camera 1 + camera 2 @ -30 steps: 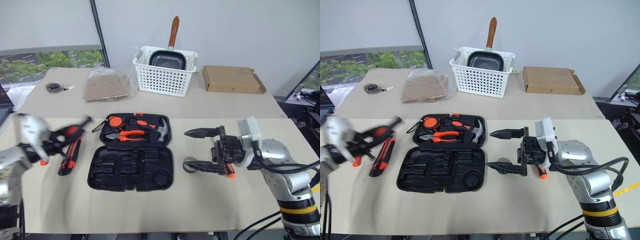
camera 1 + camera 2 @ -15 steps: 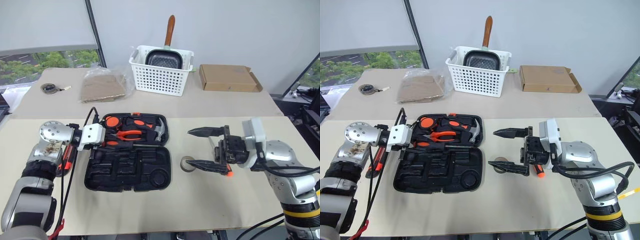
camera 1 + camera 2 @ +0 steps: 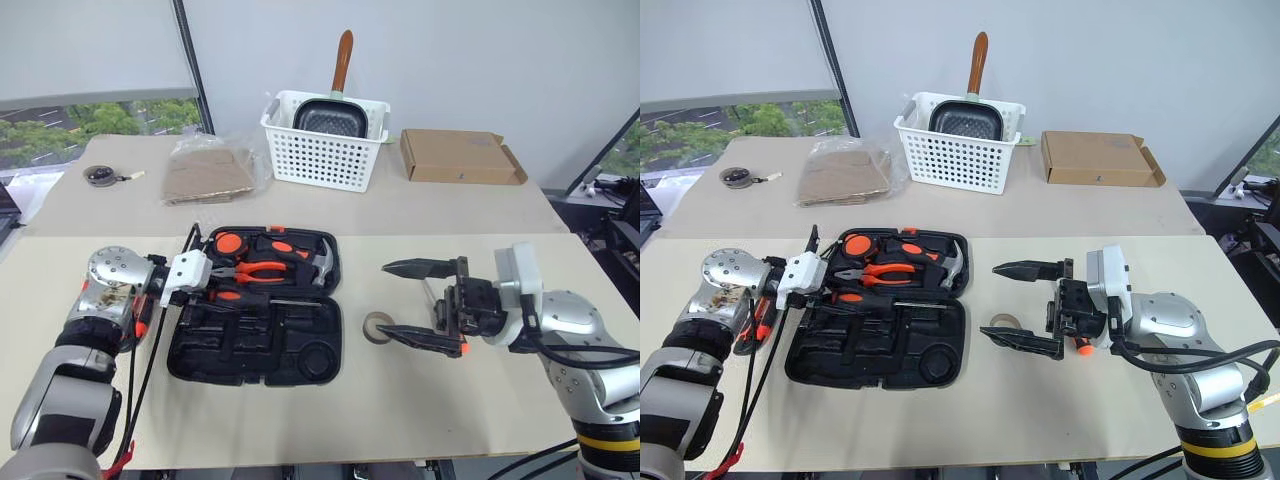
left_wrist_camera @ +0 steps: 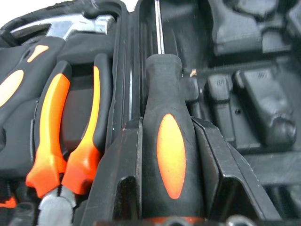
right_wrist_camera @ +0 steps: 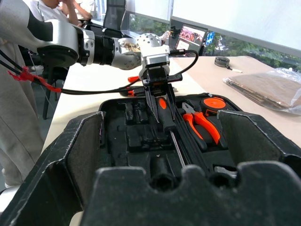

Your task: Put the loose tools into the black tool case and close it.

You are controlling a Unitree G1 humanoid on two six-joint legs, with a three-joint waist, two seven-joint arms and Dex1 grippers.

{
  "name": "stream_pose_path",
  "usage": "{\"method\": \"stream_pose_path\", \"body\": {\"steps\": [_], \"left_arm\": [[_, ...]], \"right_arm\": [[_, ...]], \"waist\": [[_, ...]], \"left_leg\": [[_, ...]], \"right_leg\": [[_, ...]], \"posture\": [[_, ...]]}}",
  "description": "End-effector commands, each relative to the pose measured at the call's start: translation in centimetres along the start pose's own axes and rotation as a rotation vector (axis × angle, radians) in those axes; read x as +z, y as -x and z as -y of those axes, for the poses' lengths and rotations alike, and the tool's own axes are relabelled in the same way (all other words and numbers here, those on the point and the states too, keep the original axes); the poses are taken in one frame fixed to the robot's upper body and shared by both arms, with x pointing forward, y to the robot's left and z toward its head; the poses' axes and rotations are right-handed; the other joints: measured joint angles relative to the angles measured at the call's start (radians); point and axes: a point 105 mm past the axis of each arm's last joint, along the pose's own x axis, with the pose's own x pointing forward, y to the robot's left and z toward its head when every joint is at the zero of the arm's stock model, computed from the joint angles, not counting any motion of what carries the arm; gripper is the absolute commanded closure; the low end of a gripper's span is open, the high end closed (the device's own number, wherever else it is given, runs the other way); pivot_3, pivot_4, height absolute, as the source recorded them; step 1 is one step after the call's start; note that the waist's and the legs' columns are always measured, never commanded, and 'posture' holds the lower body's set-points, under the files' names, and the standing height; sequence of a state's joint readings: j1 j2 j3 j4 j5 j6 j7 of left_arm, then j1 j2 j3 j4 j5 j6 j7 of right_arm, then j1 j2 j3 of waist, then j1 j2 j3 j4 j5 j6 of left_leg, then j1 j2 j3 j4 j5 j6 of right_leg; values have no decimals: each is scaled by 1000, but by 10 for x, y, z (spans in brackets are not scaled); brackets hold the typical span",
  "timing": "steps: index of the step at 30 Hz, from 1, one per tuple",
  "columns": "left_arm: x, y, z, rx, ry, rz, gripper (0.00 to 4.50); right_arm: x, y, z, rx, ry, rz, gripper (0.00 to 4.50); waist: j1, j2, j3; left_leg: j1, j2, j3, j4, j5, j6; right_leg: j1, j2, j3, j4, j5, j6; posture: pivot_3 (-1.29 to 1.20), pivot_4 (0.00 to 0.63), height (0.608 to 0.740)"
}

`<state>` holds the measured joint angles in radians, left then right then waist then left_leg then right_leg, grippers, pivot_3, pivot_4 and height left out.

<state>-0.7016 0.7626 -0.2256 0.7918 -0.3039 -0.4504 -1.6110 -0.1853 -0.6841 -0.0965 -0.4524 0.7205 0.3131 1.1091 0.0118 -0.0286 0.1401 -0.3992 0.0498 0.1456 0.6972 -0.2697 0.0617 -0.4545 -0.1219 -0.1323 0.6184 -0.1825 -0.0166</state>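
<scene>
The left gripper [image 4: 171, 165] grasps a screwdriver [image 4: 170, 155] over the tool case [image 3: 255, 345], frame centre-left; the right gripper [image 3: 408, 300] is spread empty.

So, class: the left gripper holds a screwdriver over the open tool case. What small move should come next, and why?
Probably lower the screwdriver into the tool case and release: the left gripper grips its handle, with the shaft along the hinge-side slot.

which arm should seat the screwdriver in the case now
Left. The left gripper is shut on the orange-and-black-handled screwdriver, over the open black plastic tool case. The right gripper is open, beside the small grey-brown tape roll.
</scene>
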Motion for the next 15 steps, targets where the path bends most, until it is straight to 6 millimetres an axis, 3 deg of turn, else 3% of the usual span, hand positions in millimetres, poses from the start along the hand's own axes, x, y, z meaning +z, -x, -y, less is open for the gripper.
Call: {"method": "stream_pose_path", "body": {"steps": [1,15], "left_arm": [[-2,10,0,2,-35,-55,3510],[-15,20,-8,48,-75,-167,3510]], "right_arm": [[8,-1,1,9,40,14,0],[5,-3,-3,12,43,5,0]], "waist": [[0,0,0],[0,0,0]], "left_leg": [[0,0,0,0,0,0],[3,0,-1,2,1,-2]], "right_leg": [[0,0,0,0,0,0],[0,0,2,7,0,0]], "posture": [[0,150,700],[0,150,700]]}}
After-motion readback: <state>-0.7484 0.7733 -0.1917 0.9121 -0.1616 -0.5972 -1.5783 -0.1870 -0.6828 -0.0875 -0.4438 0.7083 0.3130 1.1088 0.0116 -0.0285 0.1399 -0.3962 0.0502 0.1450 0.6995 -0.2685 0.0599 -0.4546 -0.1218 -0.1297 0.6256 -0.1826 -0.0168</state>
